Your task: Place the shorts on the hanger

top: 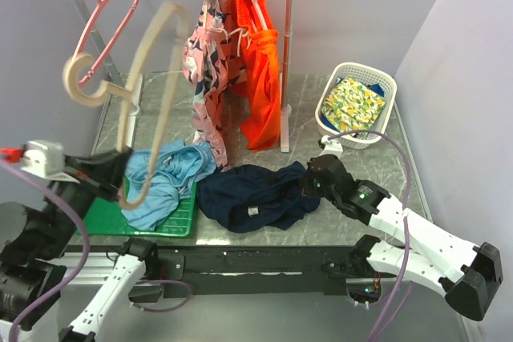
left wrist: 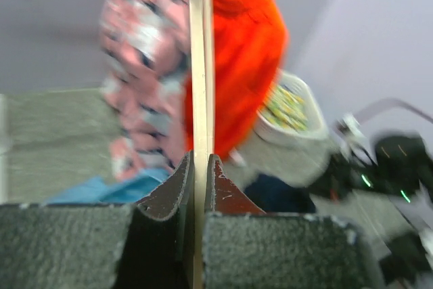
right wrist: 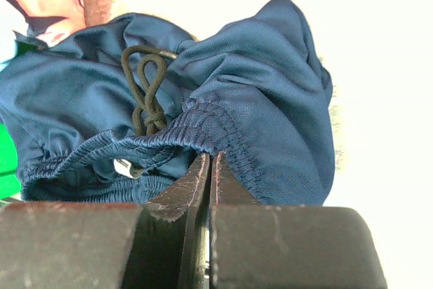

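Note:
The dark navy shorts (top: 255, 196) lie crumpled on the table's front middle. My right gripper (top: 311, 180) is at their right edge. In the right wrist view it (right wrist: 210, 160) is shut on the elastic waistband of the shorts (right wrist: 257, 99), next to the drawstring. My left gripper (top: 115, 175) is raised at the left and shut on the tan hanger (top: 152, 62). The hanger is blurred and tilted, with its hook at the left. In the left wrist view the jaws (left wrist: 200, 164) clamp a thin bar of the hanger (left wrist: 199, 65), which runs straight up.
Light blue shorts (top: 164, 174) lie in a green basket (top: 172, 218) under the hanger. A clothes rack (top: 287, 54) at the back holds a pink hanger (top: 108, 14), pink patterned shorts (top: 208, 62) and orange shorts (top: 260, 78). A white basket (top: 360, 72) with yellow cloth stands at the back right.

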### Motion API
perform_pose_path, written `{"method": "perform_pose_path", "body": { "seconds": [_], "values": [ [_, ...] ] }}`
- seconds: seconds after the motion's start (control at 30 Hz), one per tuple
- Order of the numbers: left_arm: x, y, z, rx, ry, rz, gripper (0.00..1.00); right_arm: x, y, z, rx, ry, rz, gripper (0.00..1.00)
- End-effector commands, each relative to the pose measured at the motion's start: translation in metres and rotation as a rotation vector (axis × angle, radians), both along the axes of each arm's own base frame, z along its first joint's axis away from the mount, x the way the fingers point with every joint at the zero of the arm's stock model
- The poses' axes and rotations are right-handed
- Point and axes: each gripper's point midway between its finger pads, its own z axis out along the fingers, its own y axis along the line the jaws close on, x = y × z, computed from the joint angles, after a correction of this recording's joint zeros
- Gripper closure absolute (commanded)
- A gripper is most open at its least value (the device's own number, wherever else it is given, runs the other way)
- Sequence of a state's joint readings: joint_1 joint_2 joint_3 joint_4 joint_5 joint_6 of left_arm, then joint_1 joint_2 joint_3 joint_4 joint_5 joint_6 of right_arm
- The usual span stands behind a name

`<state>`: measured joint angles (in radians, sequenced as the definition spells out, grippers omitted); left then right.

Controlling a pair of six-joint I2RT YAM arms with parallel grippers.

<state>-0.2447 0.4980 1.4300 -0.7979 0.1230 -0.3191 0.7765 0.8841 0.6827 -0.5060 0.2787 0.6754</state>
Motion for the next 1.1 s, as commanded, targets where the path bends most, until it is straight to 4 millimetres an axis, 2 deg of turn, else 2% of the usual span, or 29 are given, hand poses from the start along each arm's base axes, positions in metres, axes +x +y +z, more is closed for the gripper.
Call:
{"method": "perform_pose_path", "body": {
  "seconds": [0.0,0.23,0.3,0.43,0.6,0.7,1.07],
  "values": [
    [-0.008,-0.053,-0.064,0.021,0.196,-0.321,0.99,0.011,-0.006,0.027,0.018,-0.08,-0.055,1.0],
    [-0.006,-0.08,-0.107,0.079,0.35,-0.472,0.99,0.006,-0.016,0.013,0.008,-0.069,-0.086,1.0],
    [-0.008,-0.089,-0.133,0.101,0.427,-0.517,0.99,0.005,-0.016,0.006,0.007,-0.057,-0.092,1.0],
    [-0.014,-0.095,-0.167,0.161,0.523,-0.55,0.99,0.009,-0.018,0.002,-0.005,-0.06,-0.119,1.0],
    [-0.029,-0.095,-0.181,0.221,0.587,-0.584,0.99,0.018,-0.016,0.004,-0.033,-0.057,-0.137,1.0],
    [-0.039,-0.098,-0.197,0.239,0.635,-0.622,0.99,0.021,-0.01,0.007,-0.021,-0.057,-0.131,1.0],
    [-0.053,-0.107,-0.201,0.29,0.69,-0.703,0.99,0.024,-0.009,0.026,0.0,-0.083,-0.141,1.0]
  ]
}}
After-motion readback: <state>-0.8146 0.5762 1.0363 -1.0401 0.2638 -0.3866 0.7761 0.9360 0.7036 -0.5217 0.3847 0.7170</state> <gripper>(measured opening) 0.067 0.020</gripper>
